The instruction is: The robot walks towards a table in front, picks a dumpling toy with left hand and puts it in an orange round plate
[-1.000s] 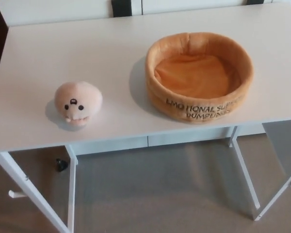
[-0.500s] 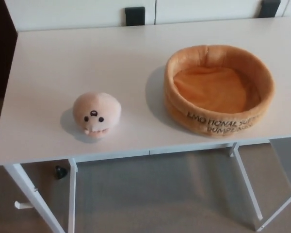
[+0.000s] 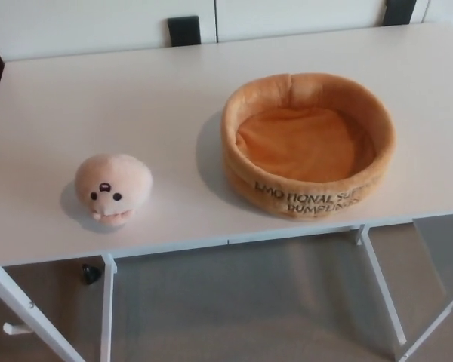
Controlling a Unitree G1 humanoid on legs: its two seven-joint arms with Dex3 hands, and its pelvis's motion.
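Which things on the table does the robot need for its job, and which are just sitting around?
Needed for the job:
- dumpling toy, near the table's front left
- orange plate, empty, to the toy's right
- white table they both sit on

Just lying about:
- small black thing on the floor under the table
- two black blocks behind the table's far edge

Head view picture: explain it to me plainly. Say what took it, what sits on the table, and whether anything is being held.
This picture comes from a camera on a humanoid robot's head, looking down at the work in front of it. The robot has two arms with black hands, but neither hand shows here, so nothing is seen being held. A white table fills most of the picture. On its left side sits a small round dumpling toy with a little face. To the right, apart from it, stands an orange round plate, soft, high-rimmed, lettered on its side, and empty. Floor shows below the table.
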